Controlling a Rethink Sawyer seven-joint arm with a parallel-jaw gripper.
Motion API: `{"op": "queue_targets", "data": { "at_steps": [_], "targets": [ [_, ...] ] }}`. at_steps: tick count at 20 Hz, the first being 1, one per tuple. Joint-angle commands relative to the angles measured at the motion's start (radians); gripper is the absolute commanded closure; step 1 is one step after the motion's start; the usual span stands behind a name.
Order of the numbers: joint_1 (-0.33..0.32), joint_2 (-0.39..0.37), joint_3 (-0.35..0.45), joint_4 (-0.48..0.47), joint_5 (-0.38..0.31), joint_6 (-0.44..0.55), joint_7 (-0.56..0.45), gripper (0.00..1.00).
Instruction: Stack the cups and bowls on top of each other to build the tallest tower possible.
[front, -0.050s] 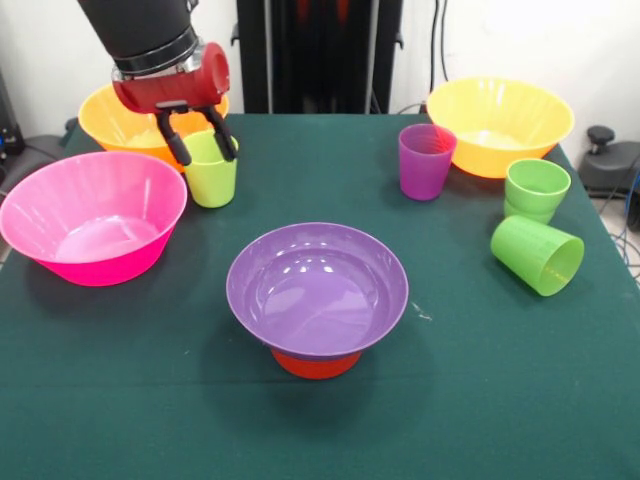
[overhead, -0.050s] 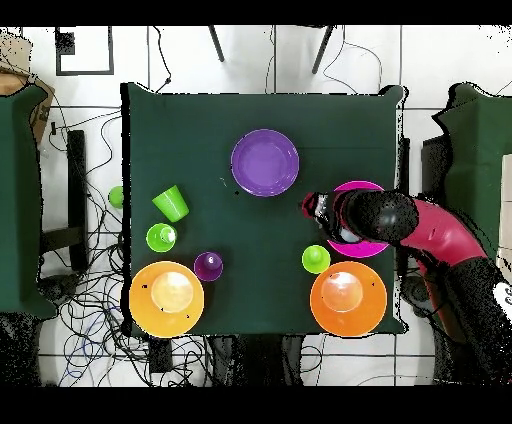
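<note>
The purple bowl (front, -0.050s: 317, 280) (overhead, -0.050s: 265, 162) sits upright on an upturned small orange bowl (front, -0.050s: 315, 364) near the table's middle. A yellow-green cup (front, -0.050s: 211, 180) (overhead, -0.050s: 316, 259) stands upright on the cloth. My gripper (front, -0.050s: 205, 150) (overhead, -0.050s: 318, 210) is open and holds nothing. In the front view its black fingers (front, -0.050s: 175, 140) overlap the cup's top. The overhead view shows the gripper apart from the cup, beside the pink bowl's (front, -0.050s: 30, 190) (overhead, -0.050s: 360, 246) rim.
Two big orange-yellow bowls (front, -0.050s: 500, 125) (front, -0.050s: 105, 120) (overhead, -0.050s: 166, 298) (overhead, -0.050s: 348, 298) stand at the far corners. A purple cup (front, -0.050s: 426, 162) (overhead, -0.050s: 208, 266), an upright green cup (front, -0.050s: 536, 190) (overhead, -0.050s: 161, 237) and a green cup on its side (front, -0.050s: 537, 255) (overhead, -0.050s: 171, 203) cluster together.
</note>
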Motion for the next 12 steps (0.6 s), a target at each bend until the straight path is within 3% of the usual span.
{"op": "queue_targets", "data": {
  "at_steps": [1,6,12],
  "targets": [
    [0.073,-0.053,-0.079,0.062,-0.126,-0.156,0.069,0.00],
    [0.107,-0.052,-0.109,0.030,-0.115,-0.146,0.073,0.00],
    [0.110,-0.070,-0.116,0.079,-0.048,-0.091,0.080,0.00]
  ]
}}
